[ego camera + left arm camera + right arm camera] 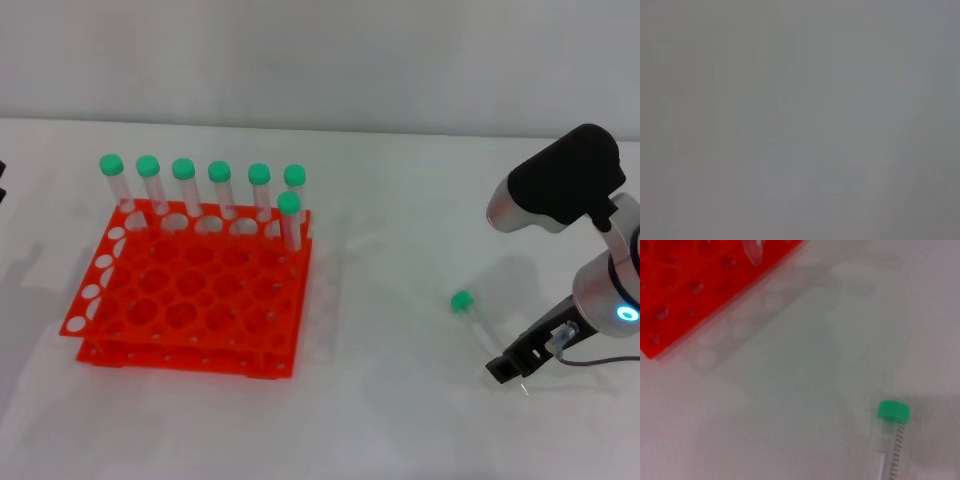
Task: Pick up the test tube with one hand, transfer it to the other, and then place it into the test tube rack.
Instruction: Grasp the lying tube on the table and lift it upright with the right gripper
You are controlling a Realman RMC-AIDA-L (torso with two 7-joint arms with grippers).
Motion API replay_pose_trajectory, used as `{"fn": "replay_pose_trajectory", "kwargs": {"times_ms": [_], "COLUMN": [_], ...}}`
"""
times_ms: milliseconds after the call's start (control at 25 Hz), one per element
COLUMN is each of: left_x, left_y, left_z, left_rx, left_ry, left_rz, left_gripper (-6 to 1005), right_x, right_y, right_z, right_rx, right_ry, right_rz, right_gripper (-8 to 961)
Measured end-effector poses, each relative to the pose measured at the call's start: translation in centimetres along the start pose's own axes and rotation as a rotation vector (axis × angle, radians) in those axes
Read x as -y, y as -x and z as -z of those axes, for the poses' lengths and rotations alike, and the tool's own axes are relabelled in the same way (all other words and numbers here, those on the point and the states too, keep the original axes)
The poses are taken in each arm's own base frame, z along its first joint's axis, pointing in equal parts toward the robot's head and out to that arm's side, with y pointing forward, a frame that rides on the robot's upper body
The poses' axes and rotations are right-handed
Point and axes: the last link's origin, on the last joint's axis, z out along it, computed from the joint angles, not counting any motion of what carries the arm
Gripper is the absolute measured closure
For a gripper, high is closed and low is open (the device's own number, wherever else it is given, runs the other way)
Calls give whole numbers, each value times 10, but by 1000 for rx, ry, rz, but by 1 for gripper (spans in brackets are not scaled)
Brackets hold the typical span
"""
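Observation:
The test tube, clear with a green cap, lies on the white table to the right of the middle. It also shows in the right wrist view, cap towards the rack. My right gripper, on the arm with the blue ring, hangs low over the near end of the tube. The orange-red test tube rack stands at the left and shows as a corner in the right wrist view. Only a dark sliver of my left gripper shows at the left edge.
Several green-capped tubes stand upright in the rack's far row, and one more at its right end one row nearer. A pale wall runs along the back of the table. The left wrist view shows only flat grey.

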Motion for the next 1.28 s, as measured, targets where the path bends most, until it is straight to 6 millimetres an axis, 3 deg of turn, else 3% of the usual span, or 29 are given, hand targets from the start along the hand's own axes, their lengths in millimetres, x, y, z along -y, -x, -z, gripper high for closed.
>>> {"fn": "replay_pose_trajectory", "kwargs": {"times_ms": [360, 440, 1280], "left_x": [-3, -3, -4], "left_y": [2, 2, 3], "left_z": [-2, -2, -1], "left_rx": [10, 10, 12], "left_ry": [17, 17, 18], "left_rz": [5, 6, 17], "left_gripper": [297, 297, 299], "right_x": [0, 0, -2], "right_y": [0, -1, 2], "right_z": [-5, -6, -17], "right_rx": [-29, -32, -94], "right_ry": [-10, -9, -39], "right_rz": [14, 15, 63], "right_gripper": [402, 540, 561]}}
